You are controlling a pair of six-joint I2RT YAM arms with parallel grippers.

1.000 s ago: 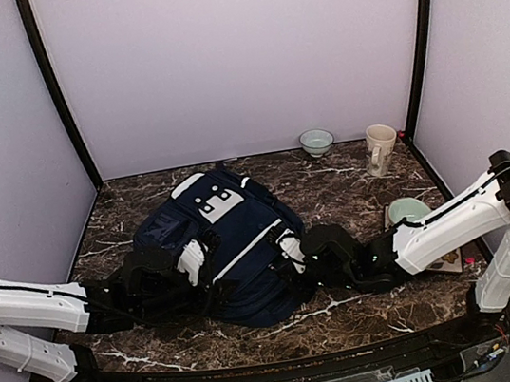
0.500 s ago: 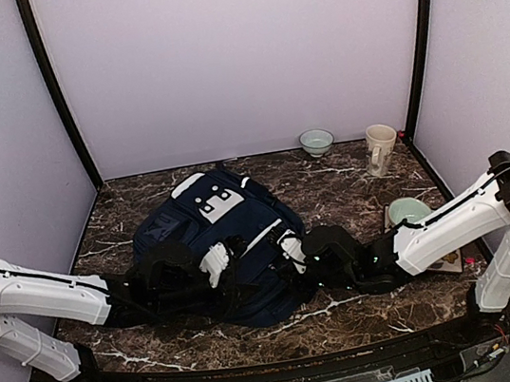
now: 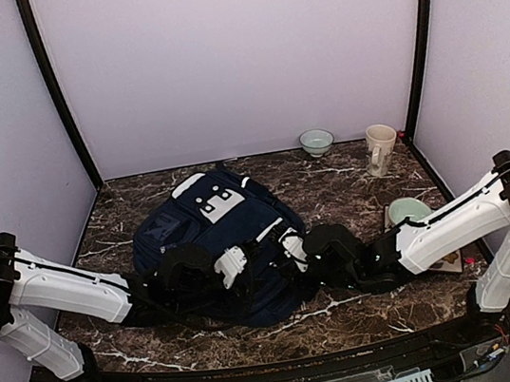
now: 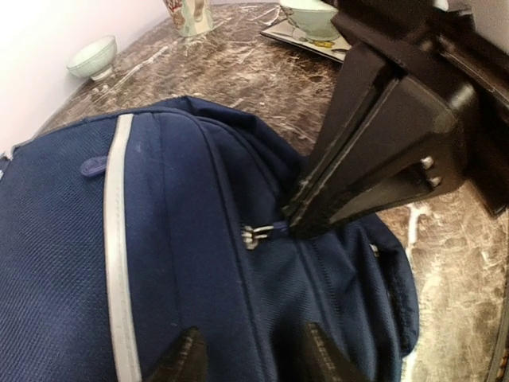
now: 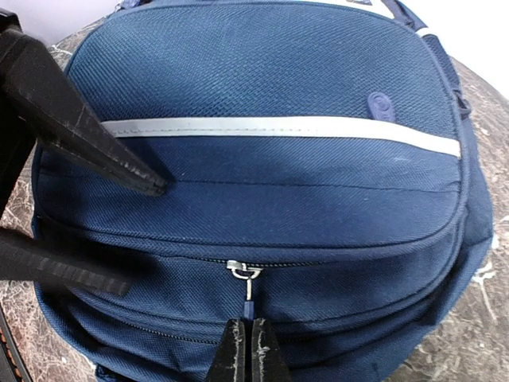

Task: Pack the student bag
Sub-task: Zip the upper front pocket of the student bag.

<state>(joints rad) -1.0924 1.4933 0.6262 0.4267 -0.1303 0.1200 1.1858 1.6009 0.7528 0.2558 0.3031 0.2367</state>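
Note:
The navy-blue student bag (image 3: pixel 226 224) lies flat mid-table, white stripe across its front. My right gripper (image 5: pixel 249 341) is shut on the blue tab of the zipper pull (image 5: pixel 249 306), just below the silver slider (image 5: pixel 242 270) on the front pocket seam. In the top view it (image 3: pixel 293 251) sits at the bag's near right edge. My left gripper (image 4: pixel 254 356) is open, its fingertips (image 4: pixel 188 356) resting over the bag fabric just short of the same slider (image 4: pixel 254 235). In the top view it (image 3: pixel 236 266) is on the bag's near edge. Its fingers (image 5: pixel 95 135) show spread at the left of the right wrist view.
A pale green bowl (image 3: pixel 316 141) and a cream mug (image 3: pixel 380 148) stand at the back right. A green cup (image 3: pixel 406 211) sits on a tray (image 3: pixel 450 264) by the right arm. Purple walls close the sides and back.
My left arm has swung right across the bag's near edge, bringing its gripper close to the right gripper. The right gripper has stayed on the zipper pull.

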